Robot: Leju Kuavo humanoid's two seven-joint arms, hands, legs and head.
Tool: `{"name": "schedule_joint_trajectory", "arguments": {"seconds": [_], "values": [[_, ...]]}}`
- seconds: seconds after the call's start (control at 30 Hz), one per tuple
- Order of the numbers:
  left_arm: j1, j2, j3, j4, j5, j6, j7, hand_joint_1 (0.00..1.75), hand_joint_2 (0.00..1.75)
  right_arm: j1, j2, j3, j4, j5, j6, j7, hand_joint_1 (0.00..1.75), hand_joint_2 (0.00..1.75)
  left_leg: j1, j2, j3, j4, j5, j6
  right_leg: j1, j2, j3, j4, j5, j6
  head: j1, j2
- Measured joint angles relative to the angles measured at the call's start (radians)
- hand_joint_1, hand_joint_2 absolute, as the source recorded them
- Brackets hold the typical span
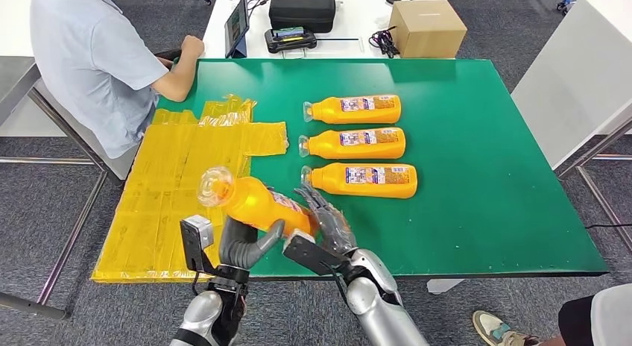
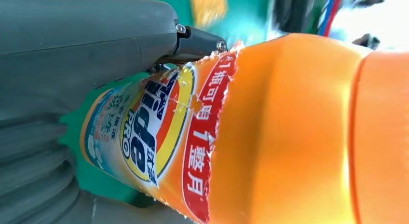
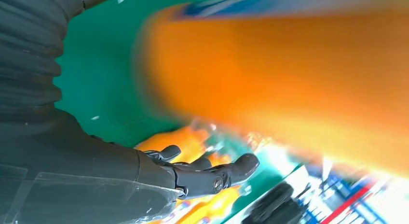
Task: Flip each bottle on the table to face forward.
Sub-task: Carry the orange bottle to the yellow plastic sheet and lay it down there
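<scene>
Left hand (image 1: 250, 245) gripping orange bottle (image 1: 257, 203), holding it tilted above near edge of green table (image 1: 484, 212). Right hand (image 1: 328, 221) lying beside bottle's base, fingers (image 3: 207, 173) spread; contact, we are judging, unclear. Three bottles (image 1: 358, 143) lying in row beyond.

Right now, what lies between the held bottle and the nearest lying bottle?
Head view: bare green mat and the right robot hand's fingers separate the held bottle from the nearest lying bottle.
</scene>
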Motion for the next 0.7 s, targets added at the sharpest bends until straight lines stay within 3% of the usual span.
{"name": "schedule_joint_trajectory", "arguments": {"seconds": [0.17, 0.47, 0.57, 0.7], "values": [[0.035, 0.0, 0.034, -0.142, -0.49, 0.2, -0.03, 1.75, 1.75, 0.062, 0.0, -0.057, -0.075, 0.043, -0.014, 0.012, 0.0, 1.75, 0.0, 0.0, -0.001, 0.0, 0.0, 0.0, 0.0, 0.0, 0.0, 0.0, 0.0, 0.0, 0.0, 0.0], [0.073, -0.003, 0.096, -0.302, -0.526, 0.144, -0.016, 1.75, 1.75, 0.121, 0.0, -0.122, -0.179, 0.03, 0.008, 0.01, 0.0, 1.75, 0.0, 0.0, 0.0, 0.0, 0.0, 0.0, 0.0, 0.0, 0.0, 0.0, 0.0, 0.0, 0.0, 0.0], [0.071, -0.004, 0.107, -0.332, -0.754, 0.205, 0.004, 1.75, 1.75, 0.128, 0.0, -0.138, -0.193, 0.029, 0.02, 0.004, 0.0, 1.75, 0.0, 0.0, 0.0, 0.0, 0.0, 0.0, 0.0, 0.0, 0.0, 0.0, 0.0, 0.0, 0.0, 0.0], [0.038, -0.005, 0.116, -0.313, -1.132, 0.272, 0.119, 1.75, 1.75, 0.121, 0.001, -0.145, -0.191, 0.022, 0.025, -0.011, 0.0, 1.75, 0.0, 0.0, 0.0, 0.0, 0.0, 0.0, 0.0, 0.0, 0.0, 0.0, 0.0, 0.0, 0.0, 0.0]]}}
